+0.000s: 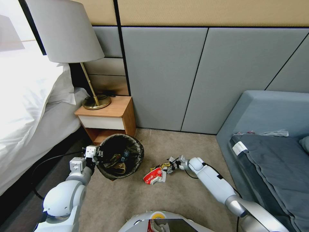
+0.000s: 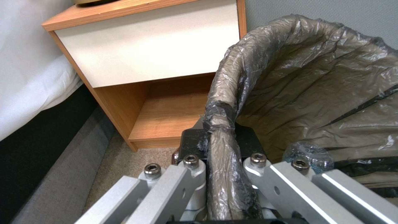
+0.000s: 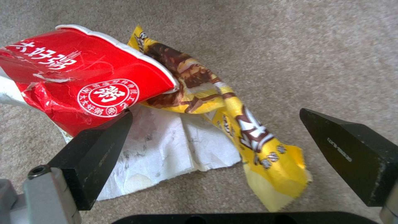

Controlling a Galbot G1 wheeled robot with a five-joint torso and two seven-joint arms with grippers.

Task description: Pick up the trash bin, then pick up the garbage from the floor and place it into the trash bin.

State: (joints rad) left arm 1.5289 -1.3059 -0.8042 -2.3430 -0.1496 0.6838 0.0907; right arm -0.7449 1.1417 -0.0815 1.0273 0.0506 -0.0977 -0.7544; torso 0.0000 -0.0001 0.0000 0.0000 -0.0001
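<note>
Bright even room light, white bed [image 1: 19,106] glaring at the left, maybe window light, edges bent, close views sharp

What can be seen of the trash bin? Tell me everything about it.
The trash bin is small and round, lined with a crinkled black-brown plastic bag folded over its rim. It is held up off the floor before the wooden nightstand, near the bed. Inside lie some tan and dark litter pieces. The left hand is shut on its rim, one finger outside and one inside the liner. The bin's outer wall is hardly visible. The red snack packet lies apart on the carpet.
</note>
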